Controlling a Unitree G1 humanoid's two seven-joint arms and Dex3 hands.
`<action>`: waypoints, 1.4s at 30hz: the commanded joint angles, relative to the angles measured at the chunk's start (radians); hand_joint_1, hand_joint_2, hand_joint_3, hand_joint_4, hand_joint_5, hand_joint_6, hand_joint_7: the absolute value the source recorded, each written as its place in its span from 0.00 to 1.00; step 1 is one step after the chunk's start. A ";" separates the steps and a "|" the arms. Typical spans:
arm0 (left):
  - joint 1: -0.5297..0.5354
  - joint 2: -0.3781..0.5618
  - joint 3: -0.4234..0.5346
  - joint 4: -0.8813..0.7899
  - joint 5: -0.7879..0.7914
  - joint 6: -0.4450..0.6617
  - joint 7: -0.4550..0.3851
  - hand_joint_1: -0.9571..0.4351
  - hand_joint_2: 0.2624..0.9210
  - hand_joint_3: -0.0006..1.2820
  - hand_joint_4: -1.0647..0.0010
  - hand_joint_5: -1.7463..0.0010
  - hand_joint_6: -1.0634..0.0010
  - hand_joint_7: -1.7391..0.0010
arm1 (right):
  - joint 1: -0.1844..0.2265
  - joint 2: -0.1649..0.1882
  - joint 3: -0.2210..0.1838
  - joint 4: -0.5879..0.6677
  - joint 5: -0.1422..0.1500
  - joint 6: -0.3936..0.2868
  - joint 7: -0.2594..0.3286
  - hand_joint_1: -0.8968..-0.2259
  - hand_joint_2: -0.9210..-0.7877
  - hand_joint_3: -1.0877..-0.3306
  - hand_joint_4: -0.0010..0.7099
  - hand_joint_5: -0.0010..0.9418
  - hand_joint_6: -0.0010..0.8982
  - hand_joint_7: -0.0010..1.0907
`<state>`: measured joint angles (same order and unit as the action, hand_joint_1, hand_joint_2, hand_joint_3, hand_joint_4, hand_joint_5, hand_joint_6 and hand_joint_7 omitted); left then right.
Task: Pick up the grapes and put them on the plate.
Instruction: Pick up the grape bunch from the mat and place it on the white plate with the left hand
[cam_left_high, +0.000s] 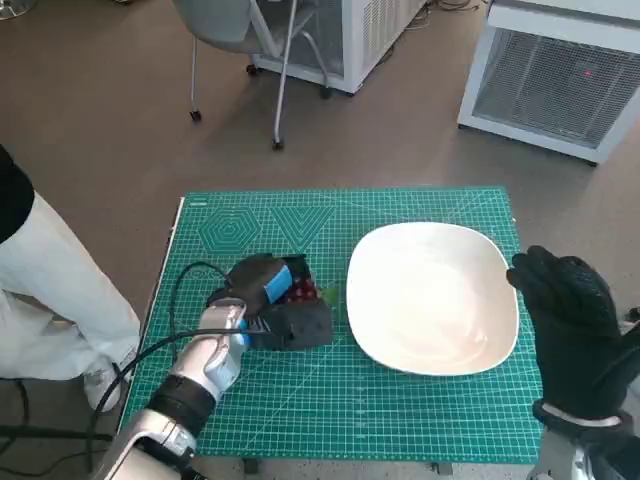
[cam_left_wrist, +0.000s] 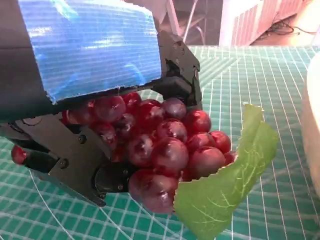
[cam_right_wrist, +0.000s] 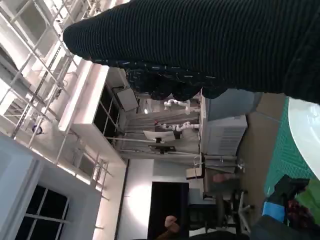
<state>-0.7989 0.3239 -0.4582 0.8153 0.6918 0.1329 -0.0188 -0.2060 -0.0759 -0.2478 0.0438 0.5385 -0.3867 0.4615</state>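
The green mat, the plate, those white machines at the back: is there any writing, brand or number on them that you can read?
No text can be read in any view.
Green mat: only printed grid lines and shapes such as a hexagon; any figures are too small to tell.
White plate: plain.
White cabinet: a small red light, no readable label.
Blue tape on the left hand: plain.

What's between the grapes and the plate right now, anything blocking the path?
Nothing visible. The left hand is closed around the grapes, and only bare green mat lies between them and the plate. The right hand sits at the plate's far side, off that path.
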 joint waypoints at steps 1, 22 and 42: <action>0.040 0.043 0.022 -0.155 0.002 0.037 -0.039 0.69 0.81 0.32 0.54 0.15 0.43 0.34 | 0.007 0.004 0.003 0.019 -0.010 0.004 0.001 0.77 0.00 0.75 0.71 0.54 0.31 0.79; 0.212 0.124 0.165 -0.725 0.008 0.130 -0.106 0.69 0.85 0.19 0.40 0.22 0.32 0.45 | 0.004 0.009 0.006 0.019 -0.012 0.003 -0.005 0.77 0.00 0.75 0.71 0.54 0.31 0.79; 0.224 0.093 0.203 -0.804 -0.010 0.109 -0.110 0.69 0.98 0.01 0.27 0.33 0.32 0.44 | 0.004 0.014 0.004 0.022 -0.014 -0.003 -0.006 0.77 0.00 0.75 0.71 0.54 0.31 0.80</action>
<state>-0.5701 0.4251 -0.2590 0.0139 0.6920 0.2581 -0.1254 -0.2132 -0.0688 -0.2399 0.0515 0.5271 -0.3896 0.4613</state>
